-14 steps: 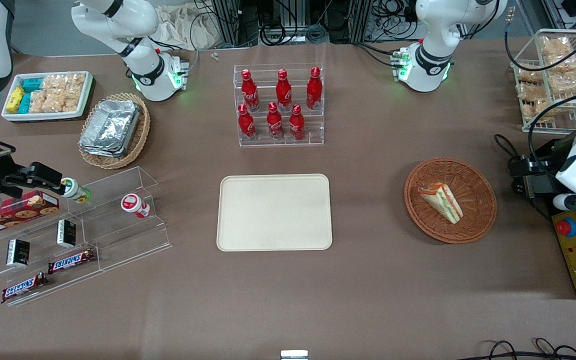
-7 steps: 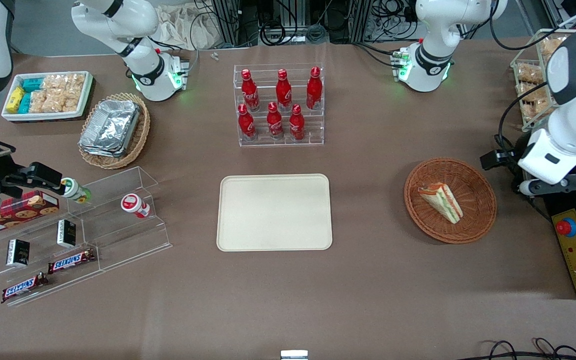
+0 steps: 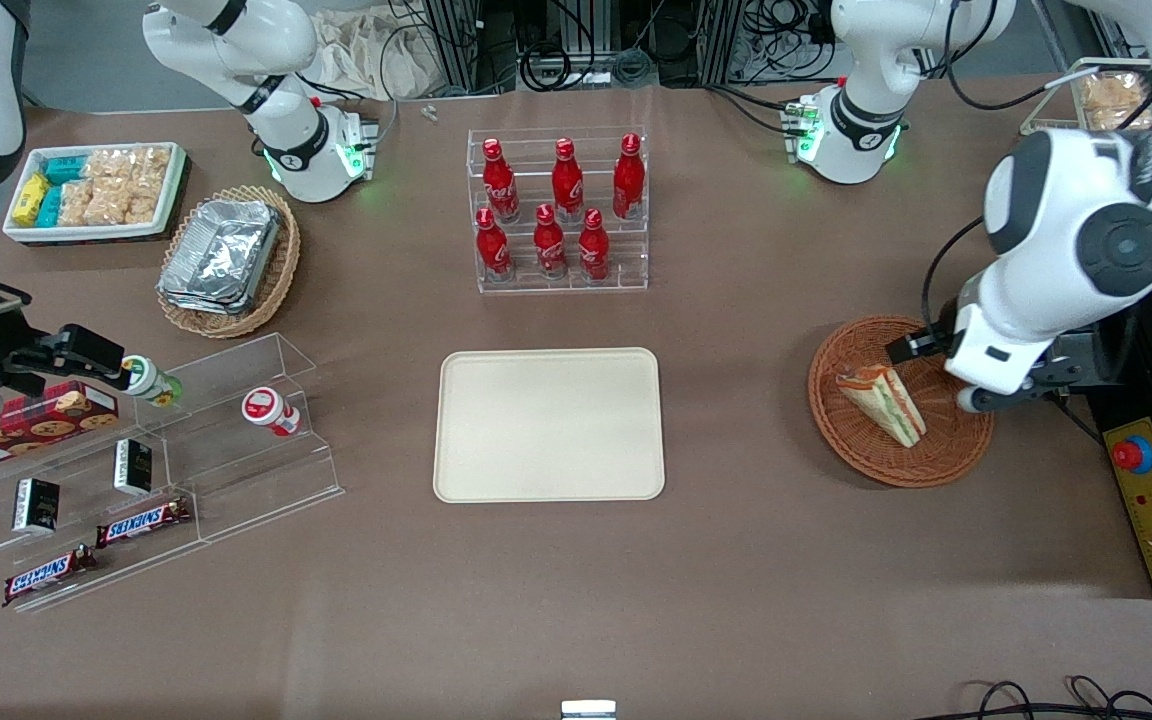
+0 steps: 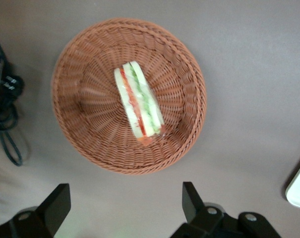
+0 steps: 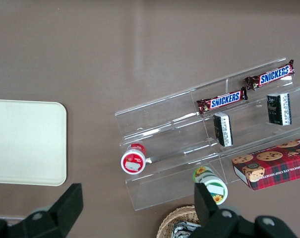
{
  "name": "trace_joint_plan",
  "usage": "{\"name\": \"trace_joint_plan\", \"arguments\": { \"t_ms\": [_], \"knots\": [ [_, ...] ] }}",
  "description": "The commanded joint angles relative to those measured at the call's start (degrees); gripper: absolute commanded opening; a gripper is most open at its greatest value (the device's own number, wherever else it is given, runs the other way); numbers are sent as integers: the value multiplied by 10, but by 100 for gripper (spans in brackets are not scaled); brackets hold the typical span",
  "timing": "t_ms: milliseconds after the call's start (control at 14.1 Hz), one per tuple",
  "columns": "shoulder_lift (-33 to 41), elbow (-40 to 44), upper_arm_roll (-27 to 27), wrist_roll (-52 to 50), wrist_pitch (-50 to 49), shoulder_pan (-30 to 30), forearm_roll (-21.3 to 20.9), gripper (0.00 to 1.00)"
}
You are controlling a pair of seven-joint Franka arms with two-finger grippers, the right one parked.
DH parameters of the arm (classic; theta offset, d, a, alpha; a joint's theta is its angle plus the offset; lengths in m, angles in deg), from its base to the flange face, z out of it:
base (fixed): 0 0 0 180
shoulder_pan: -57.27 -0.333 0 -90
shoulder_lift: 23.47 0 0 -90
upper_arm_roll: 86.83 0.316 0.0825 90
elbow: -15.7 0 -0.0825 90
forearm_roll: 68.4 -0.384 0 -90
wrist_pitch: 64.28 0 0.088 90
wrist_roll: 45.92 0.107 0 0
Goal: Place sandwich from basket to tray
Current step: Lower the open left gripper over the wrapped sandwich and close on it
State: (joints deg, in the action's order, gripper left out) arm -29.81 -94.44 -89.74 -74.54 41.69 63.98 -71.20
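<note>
The left arm's gripper (image 4: 125, 208), jaws spread wide, has swung in above the round reddish-brown wicker basket (image 3: 966, 440), where the wrapped triangular sandwich (image 3: 883, 402) lies untouched, leaving descent, grasp and transfer to the empty cream rectangular tray (image 3: 549, 423).

Left arm (image 3: 1066, 230): glossy white rounded shells, dark grey circular joint caps; black cable looping from its wrist; round white base ringed in black with green lights; gripper (image 4: 125, 210) above the basket: 2 matte black wedge-shaped fingers (image 4: 190, 201) set wide apart, silver screws on the mount.
</note>
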Motion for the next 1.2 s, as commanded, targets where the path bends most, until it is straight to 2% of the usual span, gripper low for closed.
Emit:
{"name": "trace_joint_plan", "arguments": {
  "t_ms": [0, 354, 850, 921, 992, 1134],
  "knots": [
    [8, -77, 5, -19, 83, 0, 2, 100],
    [-2, -153, 11, -68, 193, -2, 1, 100],
    [-71, -154, 18, -98, 262, -2, 1, 99],
    [-74, -154, 18, -98, 262, -2, 1, 93],
    [-79, -152, 18, -98, 262, -2, -2, 83],
    [-90, -144, 18, -99, 261, -1, -5, 52]
  ]
}}
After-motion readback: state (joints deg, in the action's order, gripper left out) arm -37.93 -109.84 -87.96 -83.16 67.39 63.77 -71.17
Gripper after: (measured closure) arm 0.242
